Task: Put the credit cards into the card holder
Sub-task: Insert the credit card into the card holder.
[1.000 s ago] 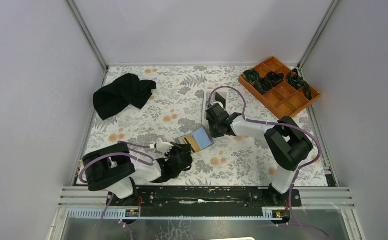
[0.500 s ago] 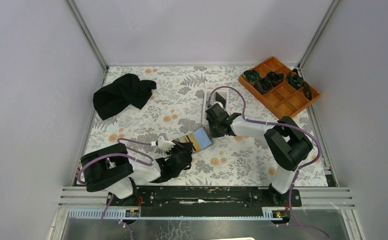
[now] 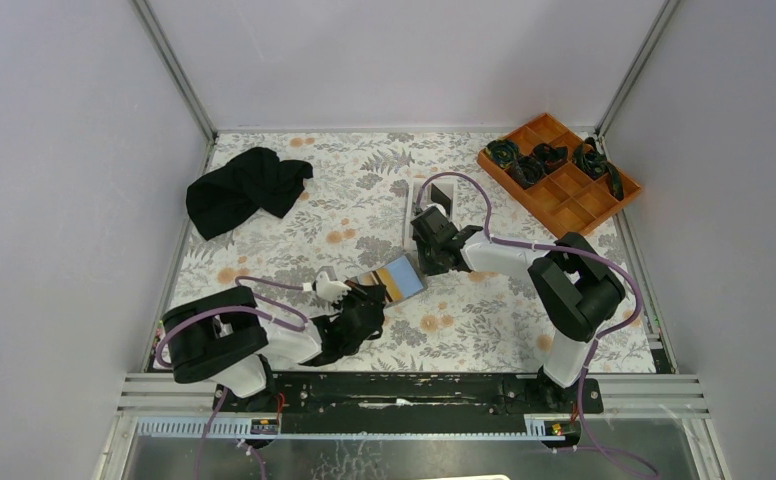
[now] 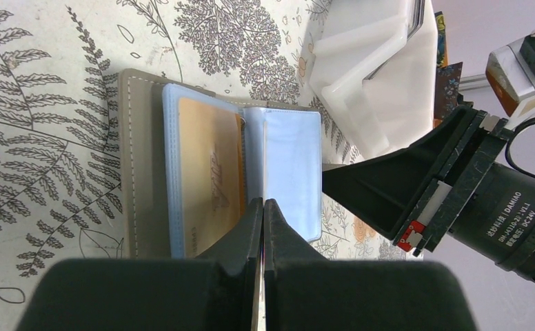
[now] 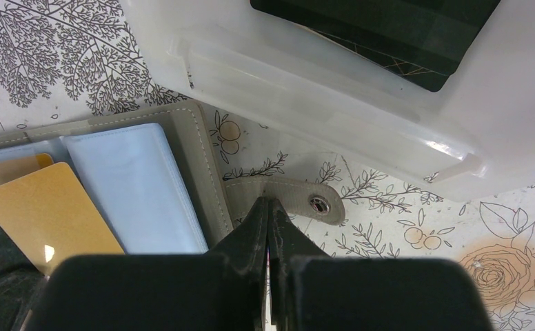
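Far left of the counter (image 3: 484,320), floral-patterned: crumpled black cloth (image 3: 247,190), well apart from everything else.

Left hand (image 4: 263,203): fingers pressed together, a gold card held edge-on. The tips sit over the central fold of the card holder (image 4: 140,158).

The card holder lies open and flat mid-counter, between the two hands. It is grey outside with pale blue sleeves inside. An orange-gold card (image 4: 209,172) sits in its left sleeve; the right sleeve shows only blue.

Right hand (image 5: 269,201): fingers also closed, with the tips on the holder's snap tab (image 5: 299,200), just beside the stud.

A white tray (image 5: 334,89) sits just beyond the holder, with a dark card (image 5: 382,34) lying inside.

Far right: orange compartment tray (image 3: 574,200) holding dark bundles.
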`<state>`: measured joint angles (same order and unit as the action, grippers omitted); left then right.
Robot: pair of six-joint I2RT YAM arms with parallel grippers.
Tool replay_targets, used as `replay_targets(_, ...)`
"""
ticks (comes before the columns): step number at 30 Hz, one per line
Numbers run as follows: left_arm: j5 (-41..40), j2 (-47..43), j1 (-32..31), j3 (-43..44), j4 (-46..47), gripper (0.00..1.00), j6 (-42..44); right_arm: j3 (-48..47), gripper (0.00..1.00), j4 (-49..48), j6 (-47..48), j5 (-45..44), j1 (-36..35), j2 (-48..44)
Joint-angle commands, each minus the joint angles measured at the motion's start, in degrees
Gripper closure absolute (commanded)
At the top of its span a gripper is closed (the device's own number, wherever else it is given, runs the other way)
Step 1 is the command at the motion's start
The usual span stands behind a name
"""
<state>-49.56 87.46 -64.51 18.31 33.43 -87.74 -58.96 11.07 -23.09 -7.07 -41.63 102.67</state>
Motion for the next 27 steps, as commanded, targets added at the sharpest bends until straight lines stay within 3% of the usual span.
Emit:
replay_targets(1, -2.6, 1.4, -0.5, -0.3, 0.5, 1.0, -0.9, 3.4, 1.0, 8.1, 0.0, 3.2, -2.2, 5.2)
replay_targets(27, 0.2, 6.3, -0.6, 1.2, -3.5, 1.0, -4.5, 2.6, 1.0, 8.4, 0.0, 2.7, -2.8, 6.5)
